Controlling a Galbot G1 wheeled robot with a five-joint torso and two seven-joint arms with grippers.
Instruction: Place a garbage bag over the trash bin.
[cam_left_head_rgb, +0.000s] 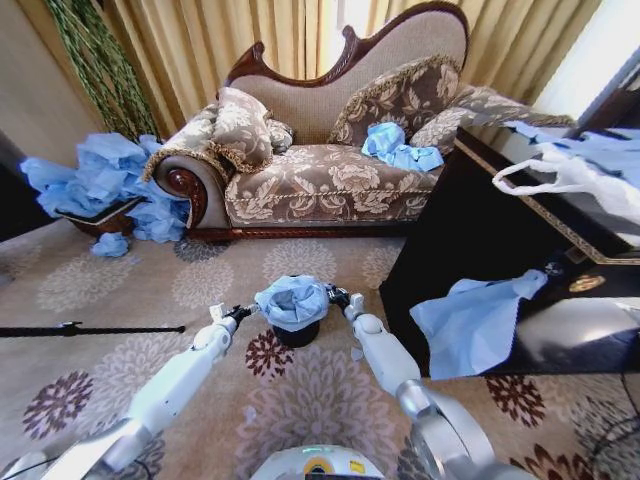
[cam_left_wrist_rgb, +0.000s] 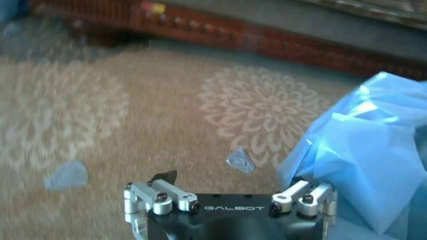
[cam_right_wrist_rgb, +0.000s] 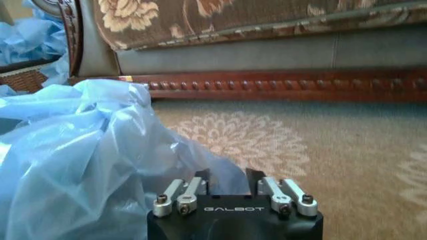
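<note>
The small black trash bin (cam_left_head_rgb: 296, 334) stands on the patterned carpet in front of me. The light-blue garbage bag (cam_left_head_rgb: 291, 301) is crumpled over its top and hides the rim. My left gripper (cam_left_head_rgb: 240, 313) is beside the bag's left edge. In the left wrist view the left gripper (cam_left_wrist_rgb: 229, 179) is wide open, with the garbage bag (cam_left_wrist_rgb: 363, 150) against its far side. My right gripper (cam_left_head_rgb: 335, 296) is at the bag's right edge. In the right wrist view the right gripper (cam_right_wrist_rgb: 227, 175) has its fingers a small gap apart, and the garbage bag (cam_right_wrist_rgb: 80, 150) billows next to one finger.
A brocade sofa (cam_left_head_rgb: 330, 180) stands behind the bin, with blue bags (cam_left_head_rgb: 400, 148) on its seat. A pile of blue bags (cam_left_head_rgb: 100, 180) lies at the left. A dark table (cam_left_head_rgb: 500, 250) at the right carries a white bag (cam_left_head_rgb: 575, 178) and a hanging blue bag (cam_left_head_rgb: 470, 320). A black rod (cam_left_head_rgb: 90, 329) lies on the carpet.
</note>
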